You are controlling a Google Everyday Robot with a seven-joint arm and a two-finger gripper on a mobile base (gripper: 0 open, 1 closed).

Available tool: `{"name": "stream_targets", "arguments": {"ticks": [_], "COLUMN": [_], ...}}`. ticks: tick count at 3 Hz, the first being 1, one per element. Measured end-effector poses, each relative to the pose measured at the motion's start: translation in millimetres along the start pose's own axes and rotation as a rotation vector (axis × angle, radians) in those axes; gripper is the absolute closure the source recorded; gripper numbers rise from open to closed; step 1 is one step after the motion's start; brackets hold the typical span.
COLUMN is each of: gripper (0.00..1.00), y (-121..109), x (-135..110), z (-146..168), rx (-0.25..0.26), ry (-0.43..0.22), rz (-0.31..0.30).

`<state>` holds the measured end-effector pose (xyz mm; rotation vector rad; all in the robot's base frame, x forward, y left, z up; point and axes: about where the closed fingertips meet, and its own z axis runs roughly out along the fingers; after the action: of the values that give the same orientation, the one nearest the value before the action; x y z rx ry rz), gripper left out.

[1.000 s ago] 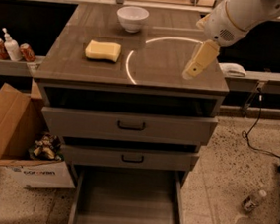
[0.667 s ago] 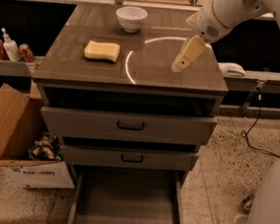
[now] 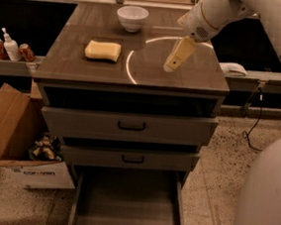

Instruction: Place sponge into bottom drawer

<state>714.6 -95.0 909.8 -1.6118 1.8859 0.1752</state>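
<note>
The pale yellow sponge (image 3: 103,50) lies flat on the left part of the grey-brown cabinet top (image 3: 75,66). My gripper (image 3: 170,66) hangs over the right middle of the top, well to the right of the sponge and apart from it, with nothing in it. The bottom drawer (image 3: 128,203) is pulled out at floor level, and its flat floor is bare.
A white bowl (image 3: 132,18) stands at the back of the top. The two upper drawers (image 3: 129,126) with black handles are shut. A cardboard box (image 3: 13,144) sits on the floor at the left. Bottles and cans (image 3: 10,47) stand on a shelf at the left. A cable (image 3: 253,125) runs at the right.
My gripper has moved left over the cabinet top, closer to the sponge. The sponge and the drawers have not moved.
</note>
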Motion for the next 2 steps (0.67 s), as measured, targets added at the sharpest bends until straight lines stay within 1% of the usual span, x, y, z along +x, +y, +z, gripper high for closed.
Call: {"name": "stream_targets", "arguments": {"ticks": [1, 2], "gripper": [0.00, 0.00], "y": [-6.4, -9.1], "x": [-32.0, -58.5], "z": [34.9, 61.9], "rx": [-0.012, -0.017], "ry": [-0.062, -0.120], "rz": [-0.028, 0.002]}}
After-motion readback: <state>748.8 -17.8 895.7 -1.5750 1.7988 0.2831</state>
